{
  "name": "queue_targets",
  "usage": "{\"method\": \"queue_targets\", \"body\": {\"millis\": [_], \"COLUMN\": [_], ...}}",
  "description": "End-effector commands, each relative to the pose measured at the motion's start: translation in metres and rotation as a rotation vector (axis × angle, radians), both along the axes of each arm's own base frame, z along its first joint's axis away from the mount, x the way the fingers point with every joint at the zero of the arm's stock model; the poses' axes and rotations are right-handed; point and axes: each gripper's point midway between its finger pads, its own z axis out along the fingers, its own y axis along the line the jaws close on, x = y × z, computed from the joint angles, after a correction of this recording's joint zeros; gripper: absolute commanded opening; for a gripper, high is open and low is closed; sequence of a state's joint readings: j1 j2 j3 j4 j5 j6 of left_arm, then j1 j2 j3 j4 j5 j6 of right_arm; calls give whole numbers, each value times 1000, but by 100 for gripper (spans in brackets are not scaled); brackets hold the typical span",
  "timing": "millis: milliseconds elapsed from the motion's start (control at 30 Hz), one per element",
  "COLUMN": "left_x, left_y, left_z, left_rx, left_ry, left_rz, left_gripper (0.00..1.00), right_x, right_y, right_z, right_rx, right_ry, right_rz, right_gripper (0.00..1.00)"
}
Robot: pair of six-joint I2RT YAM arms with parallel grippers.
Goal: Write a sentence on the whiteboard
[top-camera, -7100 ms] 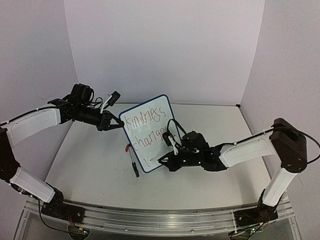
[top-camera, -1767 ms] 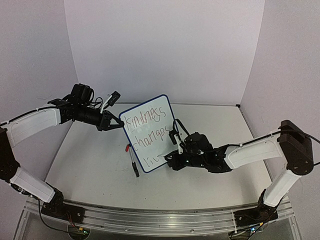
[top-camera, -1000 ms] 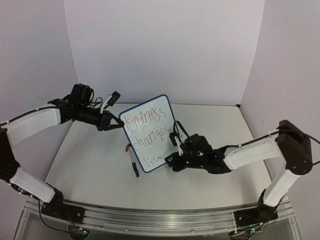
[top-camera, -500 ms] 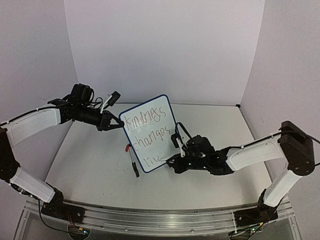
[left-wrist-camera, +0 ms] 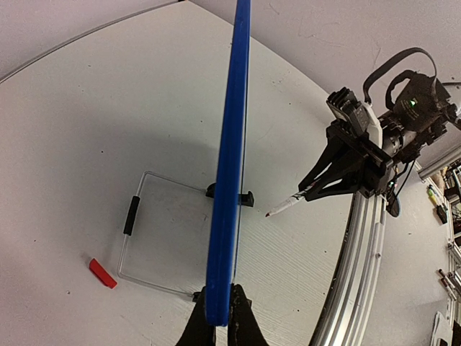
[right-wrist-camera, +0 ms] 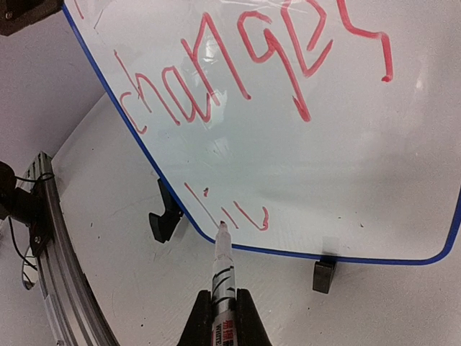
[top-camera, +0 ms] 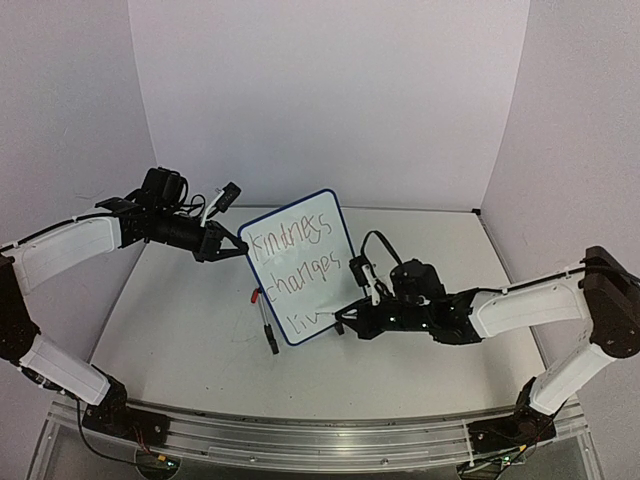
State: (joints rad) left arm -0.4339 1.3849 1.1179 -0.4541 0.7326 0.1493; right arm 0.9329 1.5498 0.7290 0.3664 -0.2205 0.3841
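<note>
On one whiteboard (top-camera: pixel 290 257), apparently three words (top-camera: pixel 297 277)

I see the whiteboard (top-camera: pixel 297 265) standing upright on its two black feet (right-wrist-camera: pixel 164 216) near the middle of the table (top-camera: pixel 180 320), with the writing face turned toward the table's front right. It's white with rounded corners and a thin blue frame. The sentence (top-camera: pixel 303 276) is in thin red handwriting: "kindness" on top, "changes" under it, and a third line that reads only "liv", low on the board's left side.
</note>
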Motion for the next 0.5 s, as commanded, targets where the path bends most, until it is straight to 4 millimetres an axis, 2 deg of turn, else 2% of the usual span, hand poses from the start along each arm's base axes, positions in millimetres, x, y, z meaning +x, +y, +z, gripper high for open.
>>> {"method": "queue_targets", "body": {"millis": [0,167,467], "left_x": [-3,-2,-2], "left_y": [5,5,5], "left_z": [-4,-5,-7], "left_rx": [47,49,54], "left_ry": [-23,-23,-21], "left_rz": [9,11,12], "left_gripper": [0,0,0], "right_x": [3,12,23], "right_y": [-5,-8,3], "right_z": [15,12,3], "right_rx": [59,69,56], "right_ry": [-13,4,16], "right_rz": [52,58,67], "right_gripper": [0,0,0]}}
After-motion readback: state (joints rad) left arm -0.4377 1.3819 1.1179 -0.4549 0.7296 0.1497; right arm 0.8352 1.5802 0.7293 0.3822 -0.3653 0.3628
